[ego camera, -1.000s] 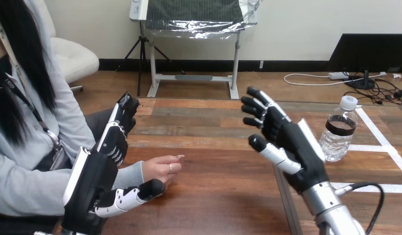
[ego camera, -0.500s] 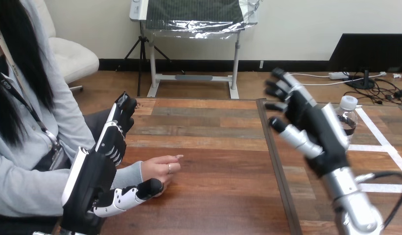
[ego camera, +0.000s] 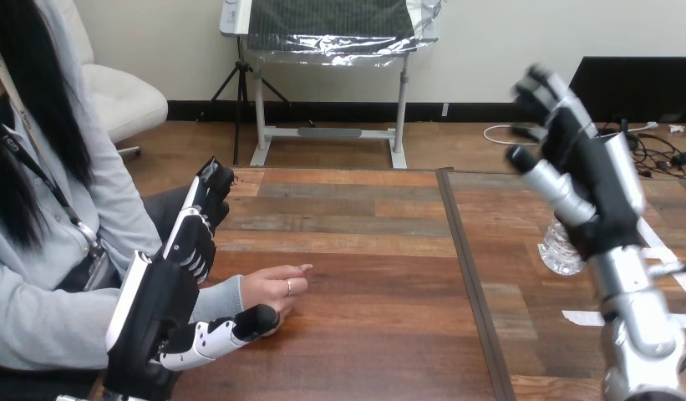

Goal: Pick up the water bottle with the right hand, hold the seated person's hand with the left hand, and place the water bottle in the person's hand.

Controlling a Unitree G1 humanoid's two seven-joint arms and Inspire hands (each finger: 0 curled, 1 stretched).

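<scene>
A clear water bottle [ego camera: 558, 252] stands on the table at the right; only its lower part shows behind my right hand [ego camera: 591, 171]. That hand is raised above and in front of the bottle, fingers straight and spread, open and holding nothing. The person's hand [ego camera: 275, 288] rests on the table at the left, fingers loosely curled. My left hand [ego camera: 168, 296] is open beside the person's wrist, its fingers pointing up the far side and its thumb [ego camera: 231, 331] lying along the near side just below the hand. I cannot tell whether it touches the wrist.
The wooden table [ego camera: 364, 276] has a dark seam [ego camera: 469, 276] running front to back between the two hands. White tape lines [ego camera: 665, 251] mark the table's right part near the bottle. The person sits close at the left edge.
My right hand has swung right and upward, from the table's middle to in front of the bottle, hiding its top. The left hand and the person's hand have stayed put.
</scene>
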